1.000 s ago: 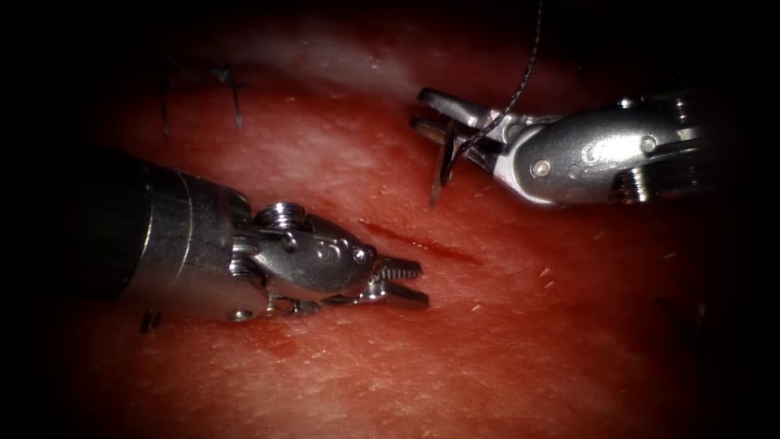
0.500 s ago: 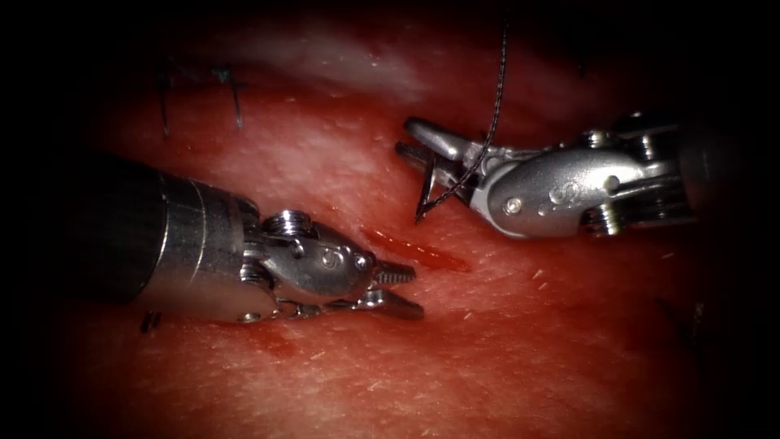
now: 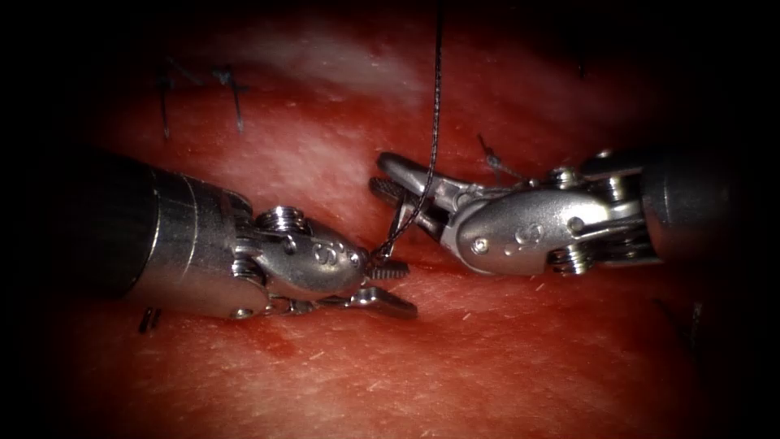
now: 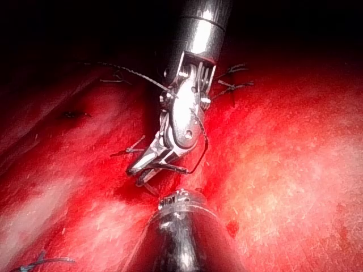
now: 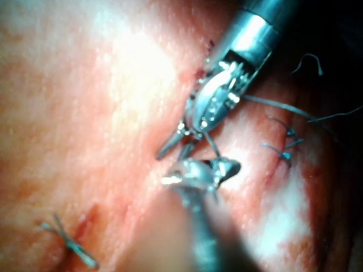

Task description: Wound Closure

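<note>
Steel curved needle point(image 3: 400, 221) sits gripped mid-curve in our right tool point(image 3: 404, 185), point angled toward the cut point(image 3: 422, 252); left tool's point(image 3: 396, 286) fingers point(image 3: 390, 303) open, empty.

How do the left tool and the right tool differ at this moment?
The left tool has open jaws holding nothing; the right tool grips the needle, where along its curve is unclear. The left tool enters from the left, the right tool from the right, with thread crossing it. Both lie close above the tissue; the needle is outside it.
</note>
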Robot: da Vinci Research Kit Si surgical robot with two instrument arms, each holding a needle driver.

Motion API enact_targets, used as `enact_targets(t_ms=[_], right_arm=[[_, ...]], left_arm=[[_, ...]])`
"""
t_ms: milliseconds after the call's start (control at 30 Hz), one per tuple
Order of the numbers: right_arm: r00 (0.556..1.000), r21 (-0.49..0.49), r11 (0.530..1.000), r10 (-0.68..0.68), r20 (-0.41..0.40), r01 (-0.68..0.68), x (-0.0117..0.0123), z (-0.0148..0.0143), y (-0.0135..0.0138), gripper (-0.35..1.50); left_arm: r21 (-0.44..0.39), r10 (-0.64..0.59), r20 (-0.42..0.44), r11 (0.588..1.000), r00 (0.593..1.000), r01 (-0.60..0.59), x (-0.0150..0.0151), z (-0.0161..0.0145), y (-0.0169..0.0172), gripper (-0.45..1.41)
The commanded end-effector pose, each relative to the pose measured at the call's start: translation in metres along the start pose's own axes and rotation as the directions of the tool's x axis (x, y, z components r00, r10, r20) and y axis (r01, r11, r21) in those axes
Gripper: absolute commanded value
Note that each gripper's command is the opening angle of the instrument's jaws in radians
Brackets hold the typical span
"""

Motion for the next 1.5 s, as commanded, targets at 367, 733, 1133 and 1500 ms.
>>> enact_targets(t_ms=[367,733,1133,1500], right_arm=[[1.0,0.034,0.999,-0.008,0.023,0.007,-0.0007,-0.0007,-0.0022,-0.35],[1.0,0.063,0.998,-0.009,0.013,0.008,-0.0012,-0.0025,-0.0042,-0.35],[1.0,0.114,0.993,-0.028,0.005,0.027,-0.0013,-0.0024,-0.0061,-0.35],[0.996,0.239,0.97,0.026,0.086,-0.046,-0.0031,-0.0021,-0.0082,-0.35]], left_arm=[[-0.01,-0.002,0.066,1.0,0.998,0.002,-0.0059,-0.0007,0.0008,-0.08],[-0.014,-0.011,0.07,1.0,0.998,0.012,-0.0057,-0.0009,0.0011,-0.08],[-0.014,-0.018,0.071,1.0,0.997,0.019,-0.0052,-0.0011,0.0015,-0.05],[-0.017,-0.019,0.071,1.0,0.997,0.02,-0.005,-0.0013,0.0014,-0.05]])
